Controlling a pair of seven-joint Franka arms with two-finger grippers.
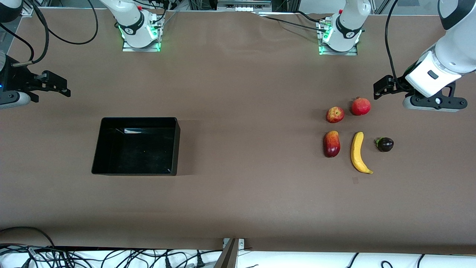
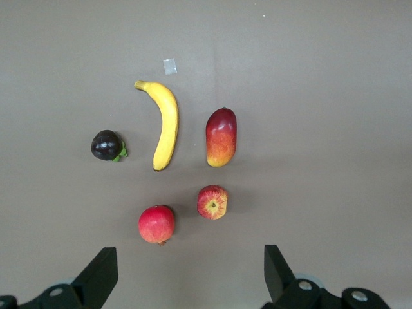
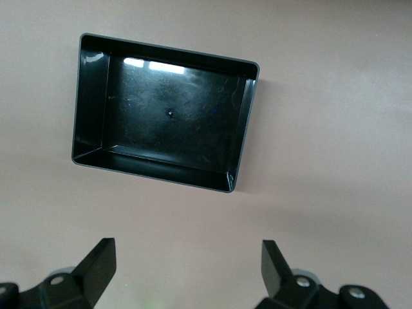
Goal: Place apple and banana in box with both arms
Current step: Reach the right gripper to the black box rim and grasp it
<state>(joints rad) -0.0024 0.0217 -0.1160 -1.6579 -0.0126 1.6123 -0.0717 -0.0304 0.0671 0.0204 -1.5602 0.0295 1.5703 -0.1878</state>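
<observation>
Left gripper (image 2: 187, 273) open above apple (image 2: 212, 201)

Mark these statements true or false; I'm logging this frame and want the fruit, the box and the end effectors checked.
1. The box holds no fruit. True.
2. The banana lies in the box. False: it lies on the table beside the mango-like fruit.
3. The left end effector grips the apple. False: it is open, holding nothing.
4. The right end effector is open. True.
5. The apple touches the banana. False: they lie apart.
</observation>
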